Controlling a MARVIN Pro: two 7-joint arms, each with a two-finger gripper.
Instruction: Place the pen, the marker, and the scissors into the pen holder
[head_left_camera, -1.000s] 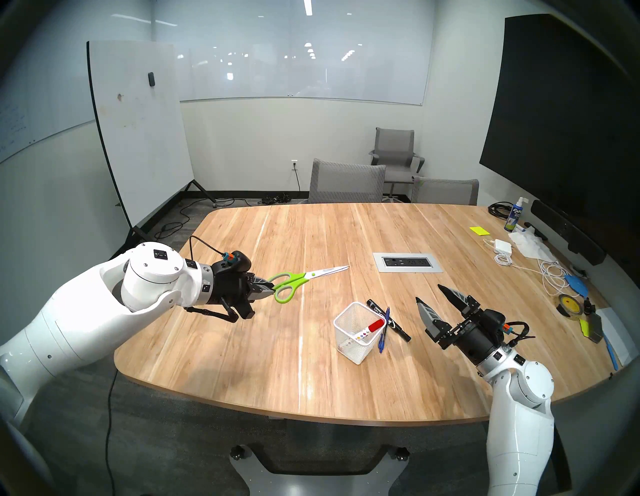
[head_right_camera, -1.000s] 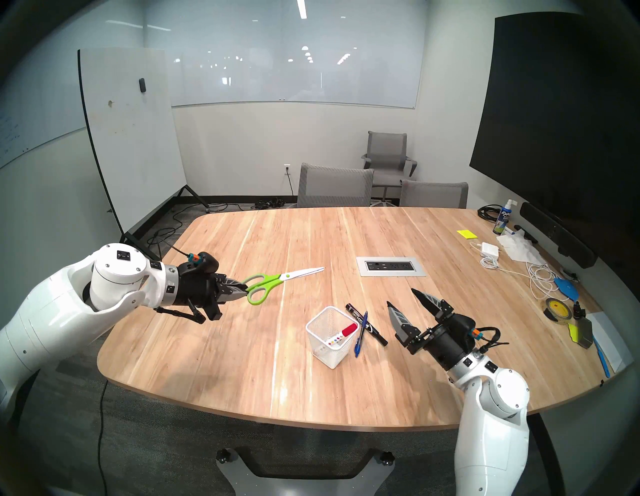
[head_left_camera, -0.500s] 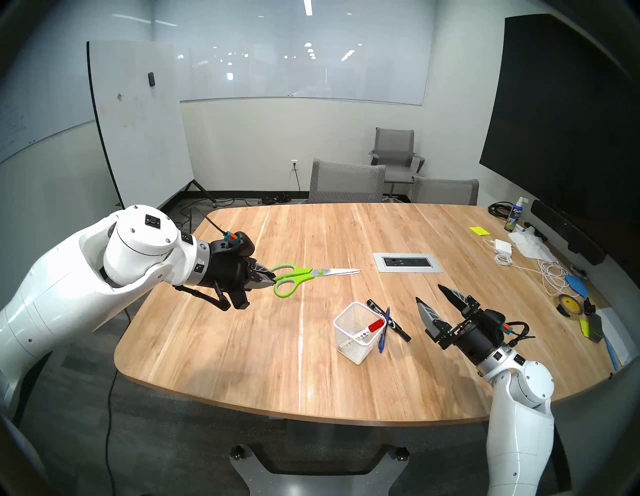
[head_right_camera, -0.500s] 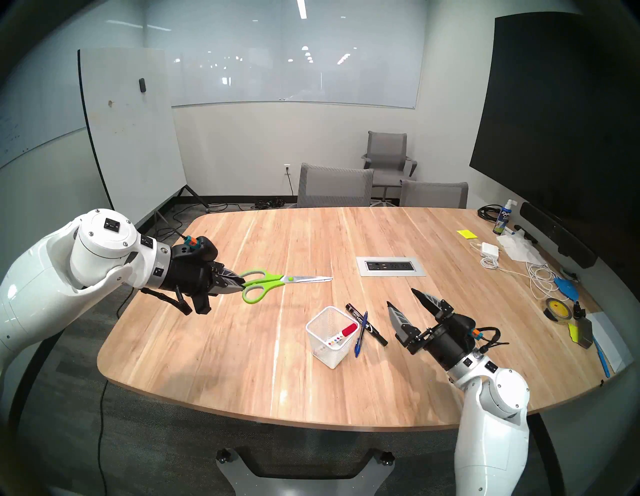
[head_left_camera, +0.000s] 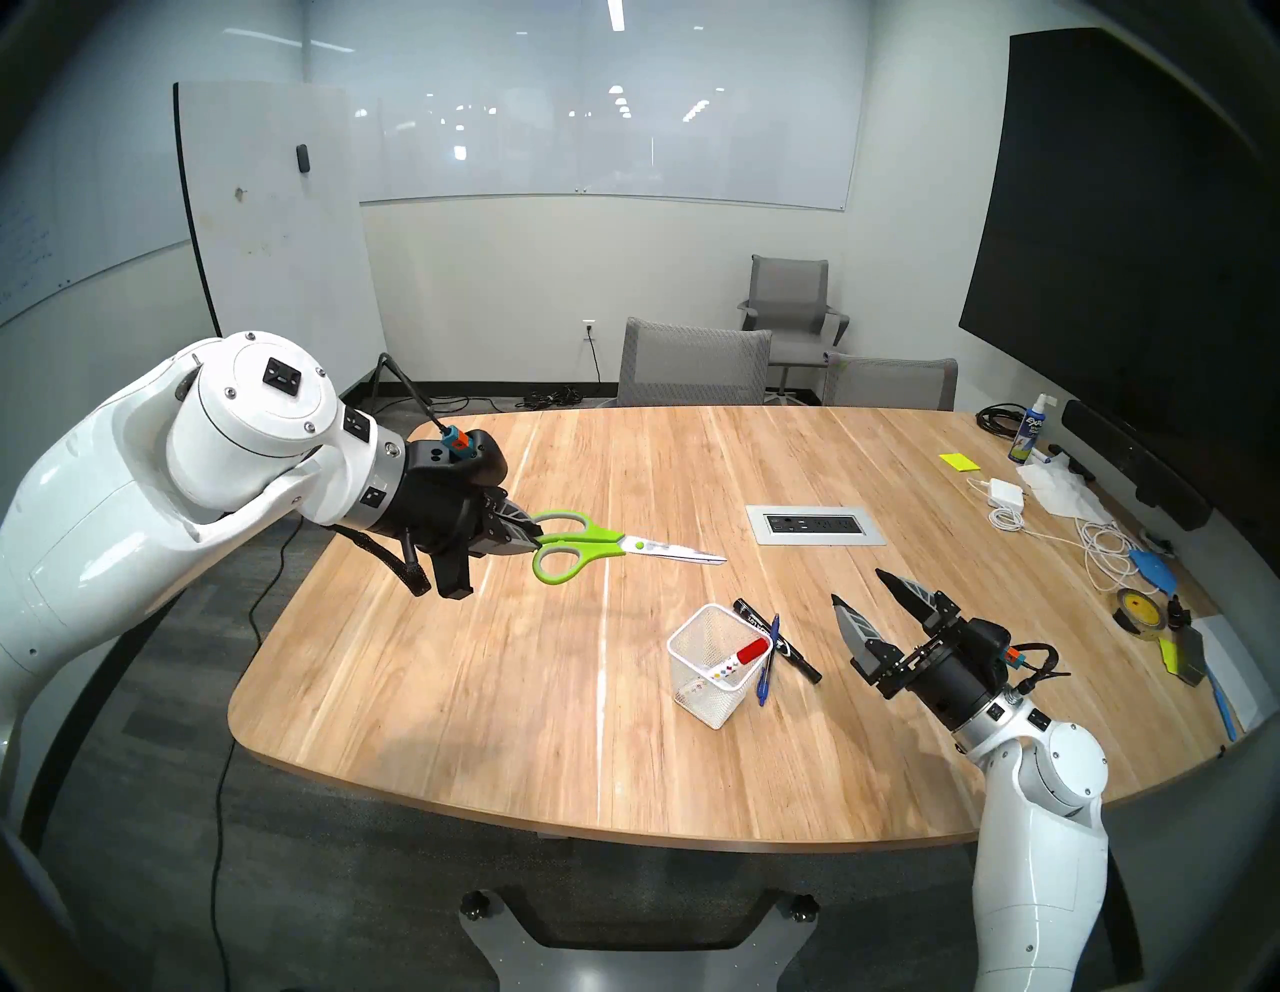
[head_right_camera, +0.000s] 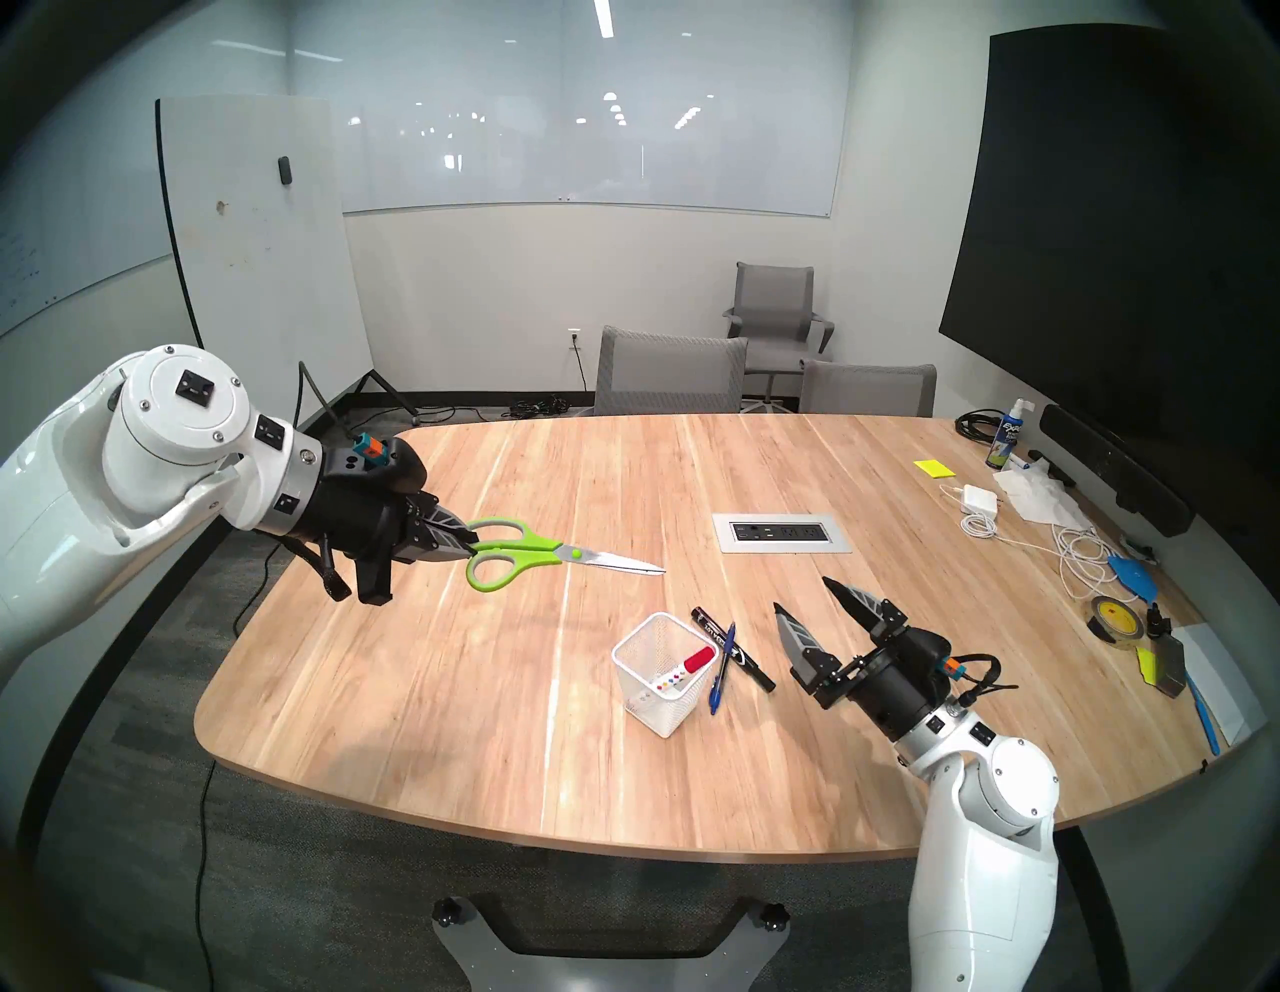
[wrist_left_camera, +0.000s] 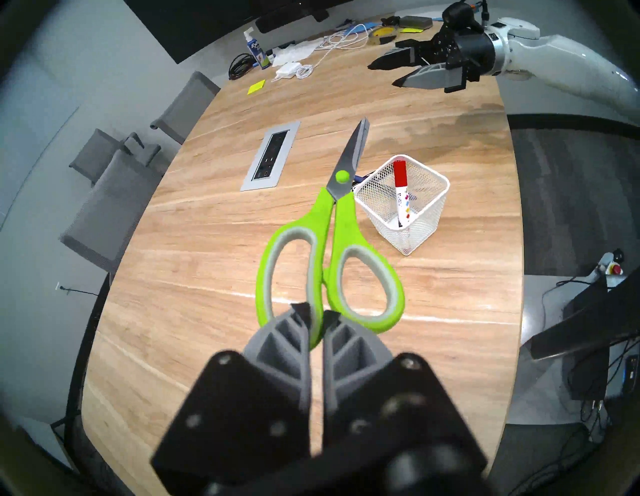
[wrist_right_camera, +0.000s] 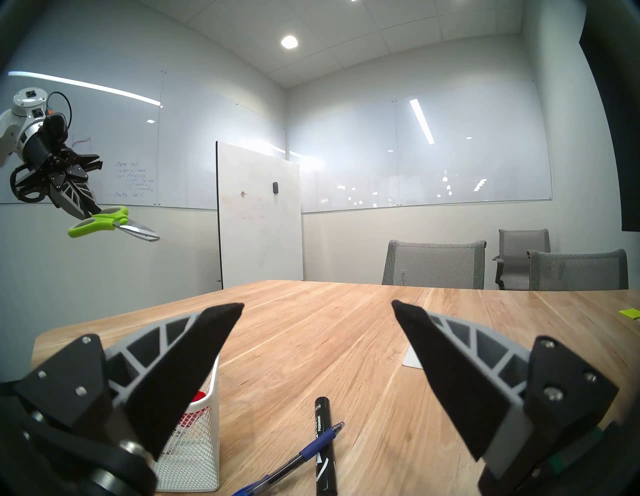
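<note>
My left gripper (head_left_camera: 535, 540) is shut on a handle loop of the lime-green scissors (head_left_camera: 609, 547), which hang in the air above the table's left half, blades pointing right and slightly down. The left wrist view shows the scissors (wrist_left_camera: 332, 242) held above and beside the white mesh pen holder (wrist_left_camera: 426, 221). The pen holder (head_left_camera: 713, 693) stands upright with a red-capped marker (head_left_camera: 751, 651) in it. Just to its right lie a black marker (head_left_camera: 779, 641) and a blue pen (head_left_camera: 767, 665), crossing each other. My right gripper (head_left_camera: 855, 585) hovers open to their right.
A power outlet plate (head_left_camera: 816, 524) is set in the table's middle. Cables, a charger (head_left_camera: 1006, 492), a spray bottle (head_left_camera: 1028, 429), tape (head_left_camera: 1136, 609) and sticky notes crowd the right edge. Grey chairs (head_left_camera: 692, 364) stand behind the far edge.
My left arm has risen and swung, and the scissors it holds have tipped from blades pointing up-right to pointing right and slightly down. The right arm has stayed still.
</note>
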